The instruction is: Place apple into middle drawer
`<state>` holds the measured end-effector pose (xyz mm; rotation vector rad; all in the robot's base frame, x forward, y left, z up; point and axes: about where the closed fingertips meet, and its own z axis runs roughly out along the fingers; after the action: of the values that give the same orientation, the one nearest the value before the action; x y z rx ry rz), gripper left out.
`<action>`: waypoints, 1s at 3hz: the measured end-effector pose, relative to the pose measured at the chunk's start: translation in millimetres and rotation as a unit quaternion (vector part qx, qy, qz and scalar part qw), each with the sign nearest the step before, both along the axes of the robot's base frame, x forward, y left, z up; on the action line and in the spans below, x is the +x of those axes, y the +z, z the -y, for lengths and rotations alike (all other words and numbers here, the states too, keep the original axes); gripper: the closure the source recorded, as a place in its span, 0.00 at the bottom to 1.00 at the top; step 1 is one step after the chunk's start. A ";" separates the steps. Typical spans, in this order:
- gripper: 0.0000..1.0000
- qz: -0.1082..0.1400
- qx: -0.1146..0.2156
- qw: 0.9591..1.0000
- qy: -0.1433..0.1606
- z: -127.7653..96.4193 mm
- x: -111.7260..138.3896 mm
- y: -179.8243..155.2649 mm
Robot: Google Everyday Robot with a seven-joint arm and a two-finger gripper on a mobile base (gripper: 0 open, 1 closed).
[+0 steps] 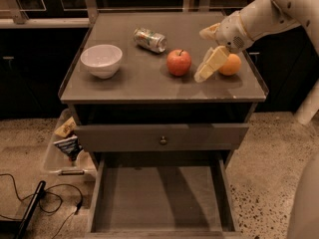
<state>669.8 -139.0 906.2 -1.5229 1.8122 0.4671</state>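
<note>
The apple (179,62), sitting right of the tabletop's (124,88) centre above the open middle drawer (157,198), is calling for a leftward reach and a square, centred grip. It is lying just left of the gripper (210,49), whose jaws are standing apart, empty, beside the orange (232,64) near the right edge.

High camera faces down at cabinet (144,81), claw (201,54) at upper right.

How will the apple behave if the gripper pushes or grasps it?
The apple is round, so a push would probably roll it across the tabletop. Its skin looks smooth, so it may slip when grasped. The gripper is between it and the orange.
</note>
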 end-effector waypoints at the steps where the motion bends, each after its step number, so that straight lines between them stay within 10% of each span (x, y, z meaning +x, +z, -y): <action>1: 0.00 -0.020 0.030 0.999 0.015 -14.5 13.7 -8.4; 3: 0.00 -0.031 0.015 0.999 0.012 -32.8 45.6 -28.0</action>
<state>715.4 -106.1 878.2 -1.5258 1.8275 0.5554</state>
